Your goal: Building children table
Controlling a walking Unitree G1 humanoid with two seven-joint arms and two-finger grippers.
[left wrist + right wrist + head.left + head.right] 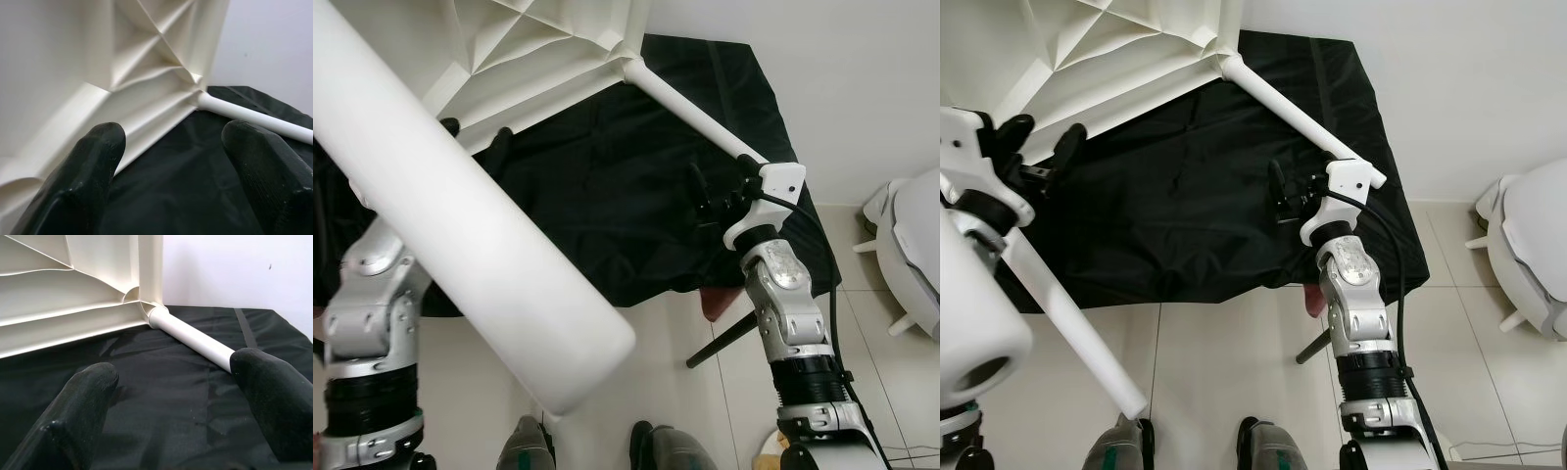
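A white plastic children's table (538,49) lies with its ribbed underside showing on a black cloth (607,215). One white leg (690,113) is fitted at its corner and runs toward my right gripper (715,201), which hangs open just beside the leg's free end, holding nothing. In the right wrist view the leg (195,340) passes behind one of the spread fingers (274,396). My left gripper (475,132) is open at the table's near rim (146,122). Another white leg (480,245) juts toward the camera, and a thinner-looking one (1067,323) slants out past the cloth's edge.
Pale floor tiles lie in front of the cloth, with my feet (656,446) at the bottom. A black rod (724,343) and a brownish object (715,304) lie at the cloth's edge by my right arm. A white rounded object (911,245) stands at far right. White wall behind.
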